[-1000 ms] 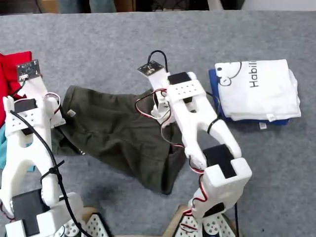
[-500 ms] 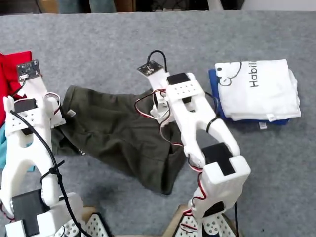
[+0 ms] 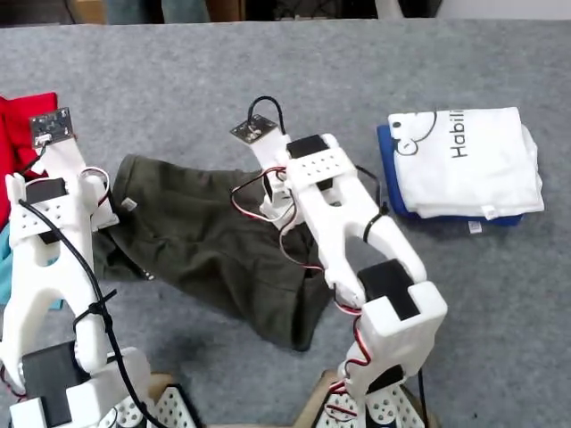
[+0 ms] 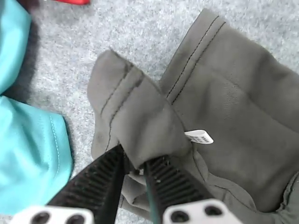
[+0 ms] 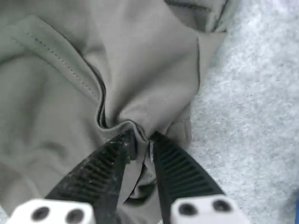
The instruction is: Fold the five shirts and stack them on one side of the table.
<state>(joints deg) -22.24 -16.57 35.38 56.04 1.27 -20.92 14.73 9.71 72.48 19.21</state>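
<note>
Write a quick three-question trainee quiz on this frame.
1. True or false: the left claw and the right claw are each shut on the olive shirt.
2. What lies on top of the blue shirt? A) yellow shirt B) white shirt C) olive shirt
3. Fill in: beside the left claw's grip lies a ___ shirt.
Key: 1 true; 2 B; 3 teal shirt.

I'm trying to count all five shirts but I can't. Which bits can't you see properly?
Red shirt: high view, cut off by the picture's edge and partly behind the left arm.
Teal shirt: left wrist view, runs off the edge, so its shape is unclear.
Blue shirt: high view, mostly covered by the white shirt on top.
Dark green shirt: high view, its right end is partly hidden under the right arm.
</note>
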